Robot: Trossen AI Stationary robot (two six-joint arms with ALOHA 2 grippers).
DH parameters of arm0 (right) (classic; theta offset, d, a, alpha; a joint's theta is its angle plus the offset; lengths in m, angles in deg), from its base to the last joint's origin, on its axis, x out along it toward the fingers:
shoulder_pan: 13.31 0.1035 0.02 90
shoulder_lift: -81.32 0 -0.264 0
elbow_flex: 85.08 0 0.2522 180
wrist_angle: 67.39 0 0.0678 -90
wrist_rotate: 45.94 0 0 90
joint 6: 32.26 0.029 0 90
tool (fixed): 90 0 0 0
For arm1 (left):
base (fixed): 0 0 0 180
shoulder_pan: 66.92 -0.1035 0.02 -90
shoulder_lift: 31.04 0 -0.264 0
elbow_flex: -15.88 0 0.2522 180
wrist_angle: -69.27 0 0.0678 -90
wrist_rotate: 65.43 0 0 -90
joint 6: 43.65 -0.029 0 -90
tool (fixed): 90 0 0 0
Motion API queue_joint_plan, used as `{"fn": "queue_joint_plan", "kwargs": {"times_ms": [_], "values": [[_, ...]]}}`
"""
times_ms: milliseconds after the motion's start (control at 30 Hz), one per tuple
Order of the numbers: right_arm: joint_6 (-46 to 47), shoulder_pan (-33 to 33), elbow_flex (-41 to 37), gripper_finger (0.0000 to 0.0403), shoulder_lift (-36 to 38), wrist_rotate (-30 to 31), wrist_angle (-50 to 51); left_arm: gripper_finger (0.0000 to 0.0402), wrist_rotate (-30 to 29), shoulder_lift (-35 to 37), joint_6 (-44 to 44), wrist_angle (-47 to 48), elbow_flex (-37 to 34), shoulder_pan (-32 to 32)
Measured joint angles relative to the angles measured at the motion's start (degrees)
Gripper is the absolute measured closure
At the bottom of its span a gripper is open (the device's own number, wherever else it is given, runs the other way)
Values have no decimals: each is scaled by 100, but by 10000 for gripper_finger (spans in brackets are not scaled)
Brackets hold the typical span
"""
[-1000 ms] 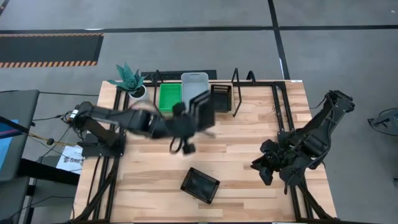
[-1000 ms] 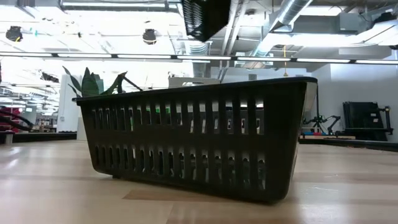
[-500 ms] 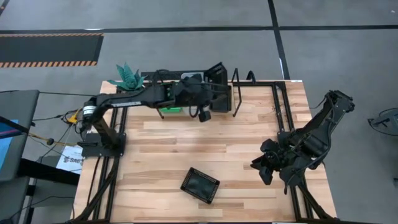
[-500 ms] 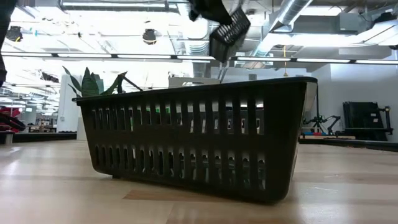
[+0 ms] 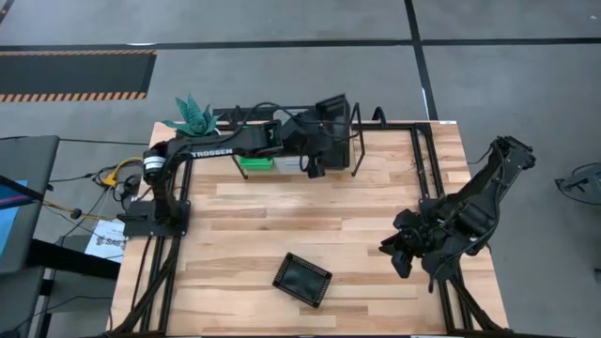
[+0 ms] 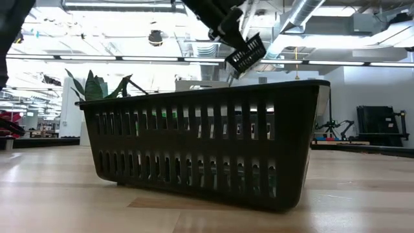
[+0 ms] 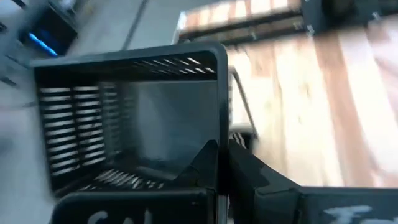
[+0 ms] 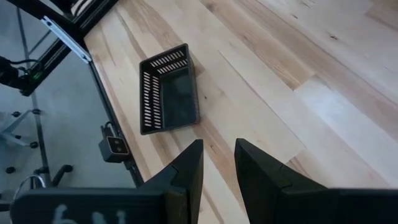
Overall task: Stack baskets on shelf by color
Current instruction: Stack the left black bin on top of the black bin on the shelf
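My left gripper (image 5: 324, 133) is shut on a black mesh basket (image 5: 335, 110) and holds it in the air over the shelf (image 5: 358, 141) at the table's far edge. This basket also shows high in the low view (image 6: 246, 54). A green basket (image 5: 255, 161) and a grey basket beside it show partly under my left arm. A second black basket (image 5: 302, 279) rests on its bottom on the table near the front edge, and it fills the low view (image 6: 207, 149). My right gripper (image 5: 400, 254) is open and empty at the table's right side. My left gripper (image 7: 222, 169) pinches one side wall of the black basket at its rim (image 7: 221, 118). One finger (image 7: 208, 163) is inside the basket and the other (image 7: 249, 180) is outside. The basket is lifted clear and tilted (image 6: 246, 54).
A potted plant (image 5: 193, 117) stands at the far left corner. Black upright loops (image 5: 377, 116) rise from the shelf's right end. Black frame rails (image 5: 427, 178) run along the table's sides. Bare wood (image 5: 282, 216) lies across the table's middle.
My left gripper has carried the black basket from above the table's middle toward the far edge and somewhat to the right, over the shelf. The basket has stayed in the hold and has tipped on the way. My right arm and the basket on the table have kept still.
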Motion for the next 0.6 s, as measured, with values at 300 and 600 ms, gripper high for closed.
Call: {"fn": "queue_joint_plan", "kwargs": {"times_ms": [300, 600], "values": [[4, 0, 0, 285, -4, -33, -17, 401, -150, -1140, -312, 1282, 1622, 22], [-1, 11, 0, 285, -4, -35, 4, 401, -500, -2040, -369, 2626, 3034, -1]]}}
